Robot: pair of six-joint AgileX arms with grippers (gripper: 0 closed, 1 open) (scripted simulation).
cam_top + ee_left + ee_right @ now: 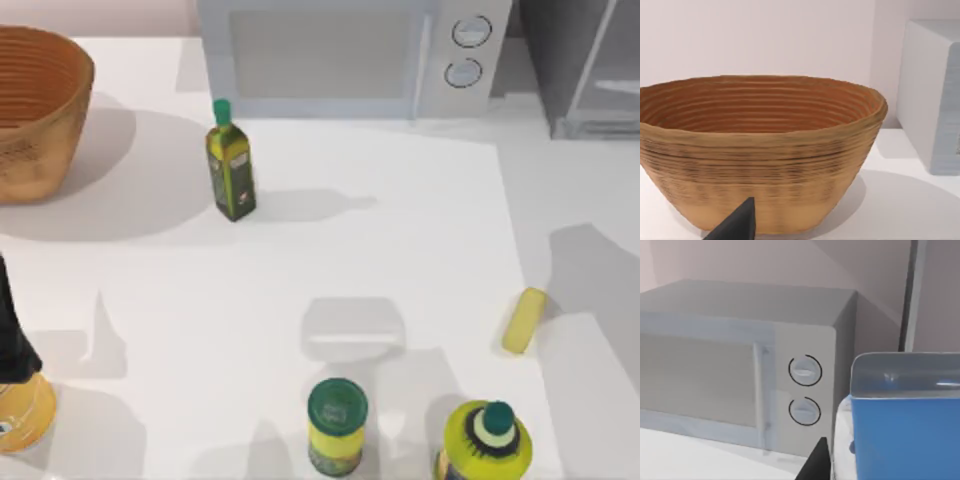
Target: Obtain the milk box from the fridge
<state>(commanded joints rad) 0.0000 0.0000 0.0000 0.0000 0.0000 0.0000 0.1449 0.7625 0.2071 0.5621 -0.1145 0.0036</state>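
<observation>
The white microwave point(740, 375), with two round knobs point(805, 390) stacked beside its door, stands on the table point(685, 455). At its four o'clock the blue milk box point(905, 435) (white top) sits close up, a dark gripper fingertip point(816, 465) just beside it.

The microwave point(350, 55) is set at the table's back, with the fridge point(585, 65) to its right, the basket point(35, 110) far left, and the bottle point(231, 165) before the microwave.

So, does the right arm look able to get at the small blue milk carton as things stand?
Probably yes: the blue carton with its pale top sits right by the right pincer, beside the white microwave, nothing visible between them.
</observation>
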